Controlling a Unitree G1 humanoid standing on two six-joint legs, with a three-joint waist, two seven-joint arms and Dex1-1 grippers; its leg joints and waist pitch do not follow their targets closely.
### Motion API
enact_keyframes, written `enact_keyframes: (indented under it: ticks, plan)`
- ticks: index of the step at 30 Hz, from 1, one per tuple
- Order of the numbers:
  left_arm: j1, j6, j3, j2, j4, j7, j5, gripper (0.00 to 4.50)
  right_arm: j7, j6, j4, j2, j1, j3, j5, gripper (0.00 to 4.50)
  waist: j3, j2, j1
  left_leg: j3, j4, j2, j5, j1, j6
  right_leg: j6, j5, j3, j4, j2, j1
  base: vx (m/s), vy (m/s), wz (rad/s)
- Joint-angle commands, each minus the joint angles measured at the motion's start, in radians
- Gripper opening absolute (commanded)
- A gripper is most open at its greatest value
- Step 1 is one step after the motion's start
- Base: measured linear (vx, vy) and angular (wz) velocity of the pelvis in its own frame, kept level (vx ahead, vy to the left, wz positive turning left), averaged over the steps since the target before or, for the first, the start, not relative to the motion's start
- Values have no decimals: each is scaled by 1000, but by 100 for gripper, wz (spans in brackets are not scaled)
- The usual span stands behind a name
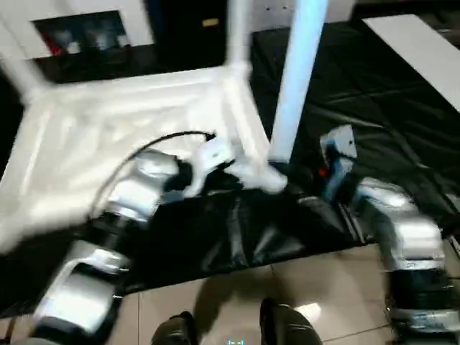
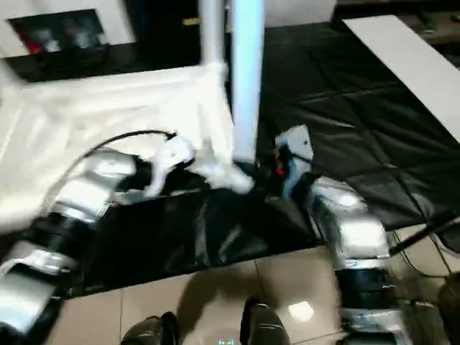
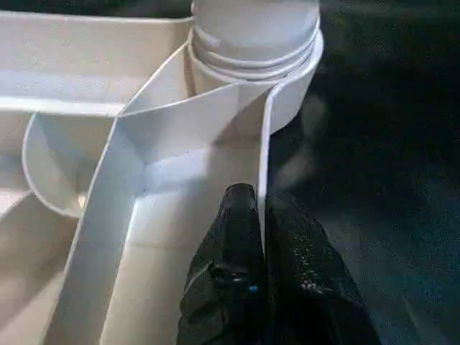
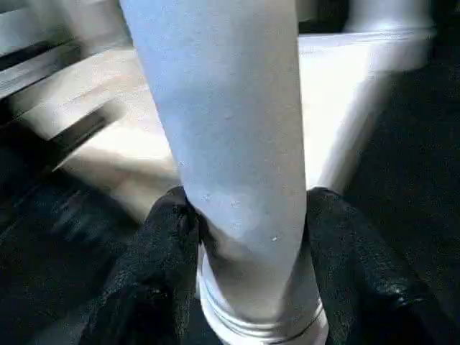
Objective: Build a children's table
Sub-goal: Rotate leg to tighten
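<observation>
Currently, step: seating a leg [image 1: 296, 79] upright in the near corner socket [image 3: 287, 79] of the top [image 1: 108, 136], which lies ribbed side up on the black sheet [image 1: 374, 93]
How to do it well: probably keep the leg plumb over the socket and press or turn it straight down, while the rim is pinned so the top cannot slide or lift; a tilted leg would likely bind at the threaded-looking collar
Left gripper [image 3: 262, 215]: fingers pinched together on the thin rim wall [image 3: 262, 154] of the top, just beside the socket; one finger inside the wall, the other outside
Right gripper [image 4: 248, 215]: about half open, its two fingers closed round the lower part of the leg, touching it on both sides just above the collar
Other legs: one [image 1: 238, 32] stands at the far corner on the same side; another [image 1: 18, 72] shows at the far left corner
Floor [image 1: 237, 287]: tiles below the sheet's edge
</observation>
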Motion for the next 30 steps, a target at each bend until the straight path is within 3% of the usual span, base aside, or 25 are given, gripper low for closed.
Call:
enact_keyframes:
  ticks: [1, 3, 4, 5, 6, 7, 8, 10, 11, 12, 14, 18, 21, 23, 25, 30]
  plan:
    - [-52, 15, -13, -117, -22, 139, -22, 0, -50, 39, 20, 127, -15, 147, 14, 193, -76, -14, 1, -6, -58, 9, -200, 7, 81, -113, -514, 34, -89, -40, 69, 0, 0, 0]
    - [-65, 36, -7, -164, -12, 223, 2, 0, -222, 10, 88, 218, -60, 104, -22, 193, -77, -12, 2, -6, -58, 8, -210, 12, 84, -103, -527, 34, -93, -40, 67, 0, 0, 0]
    - [-68, 36, -8, -175, -8, 243, 9, 0, -265, -2, 109, 242, -74, 89, -26, 193, -75, -9, -5, -9, -59, 9, -213, 4, 83, -108, -519, 32, -89, -42, 67, 0, 0, 0]
    - [-68, 36, -10, -178, -8, 245, 17, 0, -299, -21, 124, 261, -87, 76, -34, 193, -78, -10, -5, -9, -60, 9, -217, 8, 81, -104, -512, 31, -93, -41, 65, 0, 0, 0]
    - [-67, 36, -10, -177, -9, 241, 20, 0, -307, -31, 128, 265, -91, 73, -38, 193, -78, -8, -6, -11, -61, 10, -212, 5, 87, -109, -481, 31, -89, -40, 71, 0, 0, 0]
    - [-61, 33, -16, -162, -17, 225, 24, 0, -297, -42, 118, 259, -84, 68, -38, 228, -79, -8, -4, -10, -61, 11, -207, 5, 93, -111, -462, 32, -88, -40, 72, 0, 0, 0]
    - [-53, 28, -21, -145, -24, 206, 27, 0, -282, -47, 108, 246, -72, 65, -40, 263, -84, -9, -3, -10, -60, 13, -185, 5, 107, -129, -395, 36, -79, -40, 74, 0, 0, 0]
    - [-46, 24, -25, -130, -31, 192, 30, 0, -265, -46, 96, 229, -58, 63, -43, 269, -85, -7, -2, -8, -59, 16, -158, 3, 130, -163, -314, 39, -70, -40, 76, 0, 0, 0]
    - [-38, 15, -31, -111, -36, 174, 34, 0, -229, -57, 83, 203, -41, 66, -42, 292, -87, -9, -1, -7, -58, 15, -148, 2, 144, -181, -279, 39, -67, -40, 79, 0, 0, 0]
    - [-20, 1, -38, -77, -47, 142, 35, 0, -174, -74, 61, 147, -11, 66, -36, 301, -87, -9, 2, -6, -58, 15, -141, 2, 154, -193, -256, 41, -64, -41, 83, 0, 0, 0]
    - [-12, -14, -43, -61, -48, 128, 38, 0, -139, -95, 56, 119, 1, 63, -33, 308, -89, -9, 4, -4, -55, 16, -128, 1, 172, -205, -224, 43, -59, -41, 86, 0, 0, 0]
    - [23, -156, -67, 35, -34, -25, 24, 0, 108, -182, 43, -67, 34, 39, 13, 346, -84, -9, 8, -4, -55, 16, -139, -1, 189, -209, -249, 42, -63, -41, 89, 0, 0, 0]
    - [31, -192, -76, 70, -25, -102, 7, 0, 221, -198, 42, -142, 36, 41, 29, 374, -82, -10, 7, -5, -57, 20, -163, 3, 182, -206, -287, 41, -66, -42, 84, 0, 0, 0]
    - [29, -261, -95, 115, -9, -210, -16, 0, 410, -219, 20, -238, 41, 67, 71, 374, -80, -11, 13, -6, -58, 22, -190, 8, 175, -200, -325, 42, -69, -42, 83, 0, 0, 0]
    - [22, -286, -102, 131, 0, -257, -30, 0, 498, -231, 16, -279, 40, 83, 97, 374, -79, -9, 20, -4, -59, 27, -187, 9, 176, -206, -312, 45, -65, -44, 79, 0, 0, 0]
    - [-2, -372, -125, 167, 47, -379, -49, 0, 705, -244, 47, -359, 11, 133, 145, 374, -83, -12, 36, -3, -58, 28, -167, 7, 181, -223, -281, 46, -59, -45, 82, 0, 0, 0]
